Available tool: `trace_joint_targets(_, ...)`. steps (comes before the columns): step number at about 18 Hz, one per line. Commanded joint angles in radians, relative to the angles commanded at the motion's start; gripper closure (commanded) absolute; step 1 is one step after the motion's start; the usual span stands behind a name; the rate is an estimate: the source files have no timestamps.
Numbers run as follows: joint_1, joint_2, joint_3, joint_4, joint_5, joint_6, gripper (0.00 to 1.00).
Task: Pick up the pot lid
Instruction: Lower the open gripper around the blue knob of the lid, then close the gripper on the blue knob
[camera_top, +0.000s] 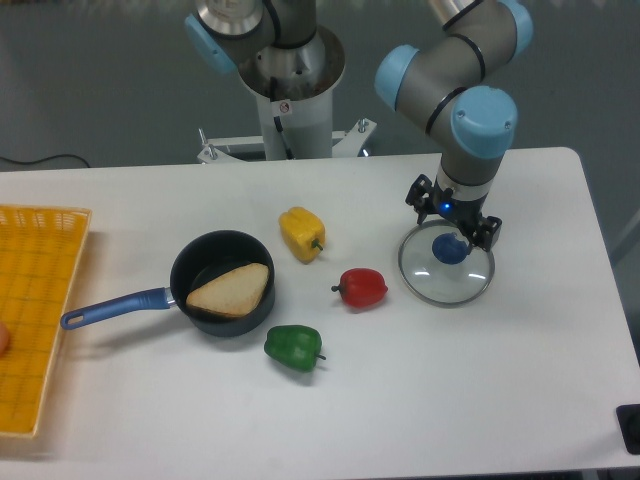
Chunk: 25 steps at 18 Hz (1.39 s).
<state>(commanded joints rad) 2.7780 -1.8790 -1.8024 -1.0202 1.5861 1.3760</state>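
The fingers (487, 231) stand wide apart, holding nothing, above the far side of the pot lid (441, 279); contact is unclear. The lid lies on the desk (460, 385) between the red pepper (363, 288) and the right edge.

No readable text, labels, brands, numbers or signs on anything in view.

At three o'clock, the pot lid (432, 286) looks like smooth, glossy glass, its blue knob (451, 249) like plastic. At eight o'clock, the frying pan (200, 262) looks matt, its blue handle (115, 308) smooth plastic.
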Motion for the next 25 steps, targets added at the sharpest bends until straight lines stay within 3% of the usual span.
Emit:
trace_joint_targets(9,0.009,-0.048,-0.006,0.026,0.002,0.005,0.0)
trace_joint_targets(25,0.029,-0.075,-0.017,0.037,0.0,0.029,0.0)
